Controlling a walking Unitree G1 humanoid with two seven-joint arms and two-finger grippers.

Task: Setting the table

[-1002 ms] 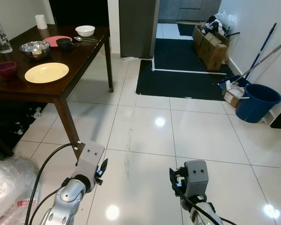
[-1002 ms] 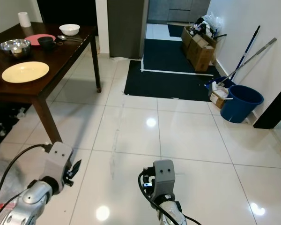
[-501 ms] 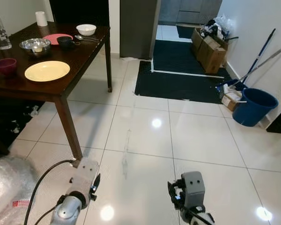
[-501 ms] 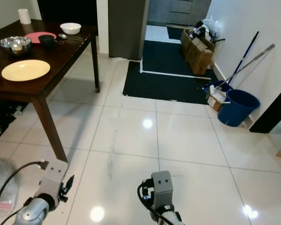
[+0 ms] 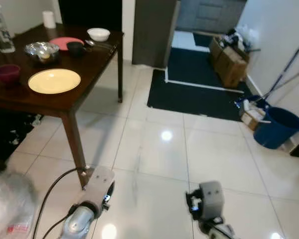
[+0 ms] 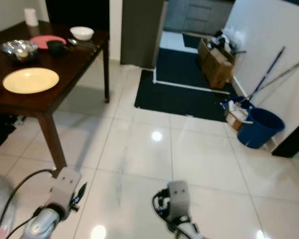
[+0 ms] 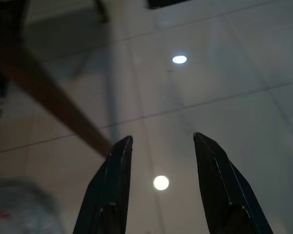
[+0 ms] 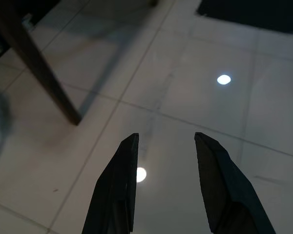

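Over the last second the whole head view shifts and goes soft with blur, so the camera is moving as the robot walks or turns; the dishes themselves keep their places on the dark wooden tabletop [image 5: 65,102], which now sits a little more toward the middle of the picture than before. On it lie the yellow plate [image 5: 54,80] near the front edge, a maroon cup [image 5: 5,73] beside it, a steel bowl [image 5: 41,50] behind, then a pink plate [image 5: 66,43], a dark cup [image 5: 75,48], a white bowl [image 5: 98,34] and a spoon [image 5: 97,45] toward the far end, with a water bottle [image 5: 0,30] and a white roll [image 5: 49,19] at the back. The left gripper [image 7: 161,183] hangs low over the tiled floor [image 5: 154,149], close by the near table leg [image 5: 74,144], its jaws parted and holding nothing; the right gripper [image 8: 165,180] likewise hangs over the floor with jaws apart and empty. Off to the right stand a blue bucket [image 5: 278,127] and cardboard boxes [image 5: 231,57]. My reading is that the robot is still approaching the table, with no setting work begun and everything well out of reach.
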